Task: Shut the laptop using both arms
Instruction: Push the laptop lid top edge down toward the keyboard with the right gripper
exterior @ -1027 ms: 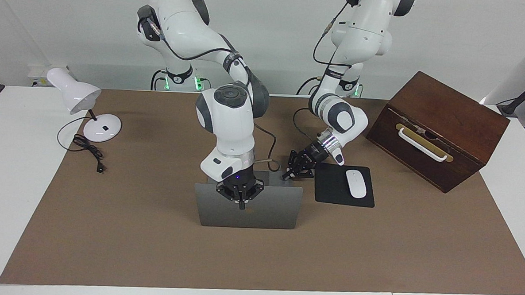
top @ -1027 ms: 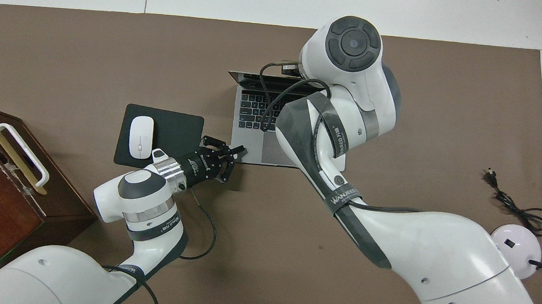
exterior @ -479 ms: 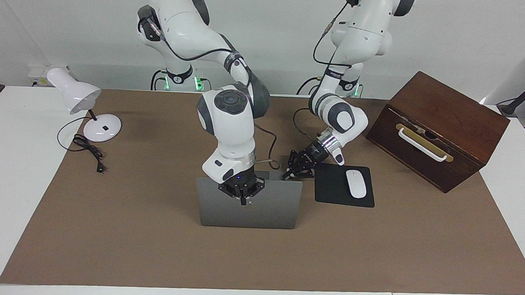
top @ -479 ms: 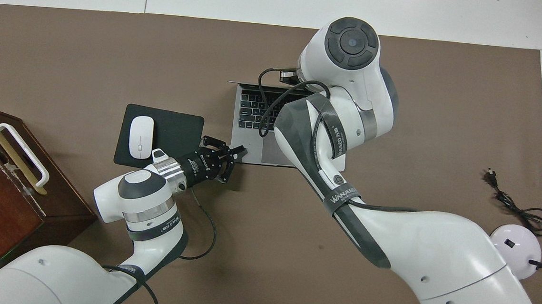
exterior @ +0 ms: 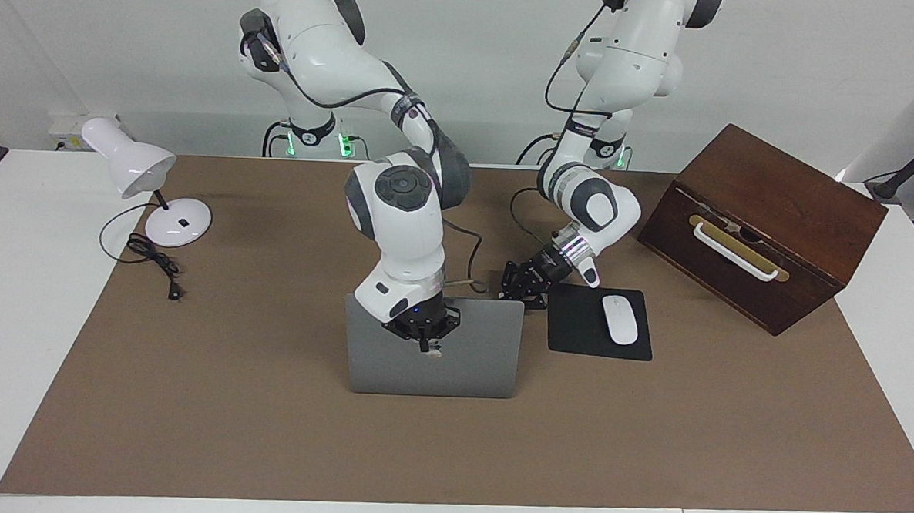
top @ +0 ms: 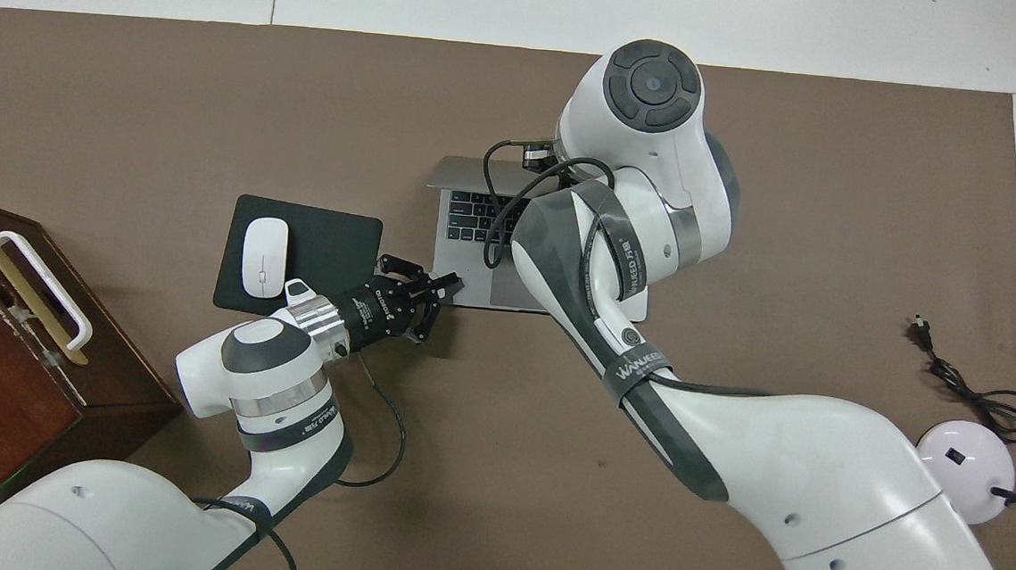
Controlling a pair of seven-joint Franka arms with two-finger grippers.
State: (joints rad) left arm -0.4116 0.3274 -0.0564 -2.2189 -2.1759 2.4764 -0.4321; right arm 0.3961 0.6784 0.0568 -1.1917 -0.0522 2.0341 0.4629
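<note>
- Left tool [top: 436, 291], low at the laptop's base corner nearest the robots, beside the mouse pad [top: 324, 236]; fingers spread, one tip on that corner.
- Laptop [exterior: 468, 357] mid-tabletop [exterior: 250, 402], long axis running between the two arms' ends, keyboard side toward the robots, lid tilted partway down over the keys.
- Right tool [exterior: 423, 340] pointing down against the lid's outer face; fingers pressed together.
</note>
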